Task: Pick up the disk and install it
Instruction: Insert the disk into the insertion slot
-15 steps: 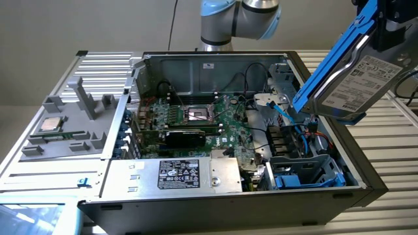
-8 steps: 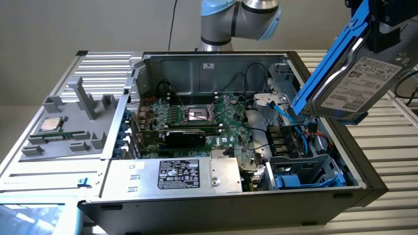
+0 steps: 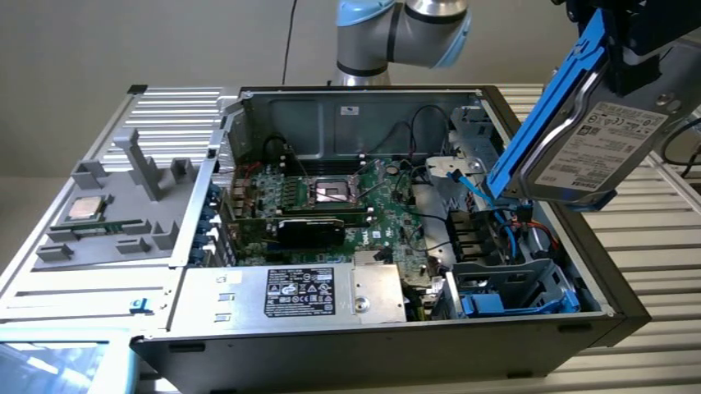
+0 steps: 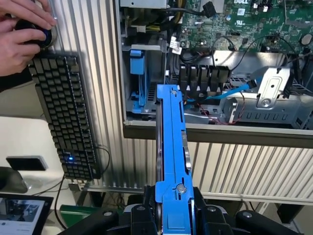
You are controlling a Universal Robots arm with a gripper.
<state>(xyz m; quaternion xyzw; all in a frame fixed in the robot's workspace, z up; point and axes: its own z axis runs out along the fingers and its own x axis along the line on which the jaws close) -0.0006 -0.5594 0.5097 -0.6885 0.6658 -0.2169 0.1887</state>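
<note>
While I'm hanging high over the open computer case (image 3: 362, 353), my hand (image 3: 629, 57) is clenching the disk (image 3: 597, 131) by its upper end, grasping it across the blue carrier frame (image 4: 173, 142). The disk is riding in the air, tilted, its white label facing the exterior camera. Its lower corner is hovering above the case's wall on the exterior view's right, touching nothing. Down my wrist view, my hand (image 4: 175, 218) is pinching the frame's edge, which is pointing toward the drive cage (image 4: 142, 83) with its blue plastic parts. That drive cage (image 3: 515, 283) is sitting in the case's near corner, well below the disk. The motherboard (image 3: 362, 201) is lying mid-case, with the labelled power-supply box (image 3: 295, 295) in front of it. A small square chip (image 3: 85, 209) is resting on the grey tray (image 3: 143, 172). A keyboard (image 4: 66, 112) is lying on the ribbed counter (image 4: 220, 166) beside the case, and a person's hands (image 4: 19, 49) are gripping a dark round knob (image 4: 34, 32) just beyond it.
</note>
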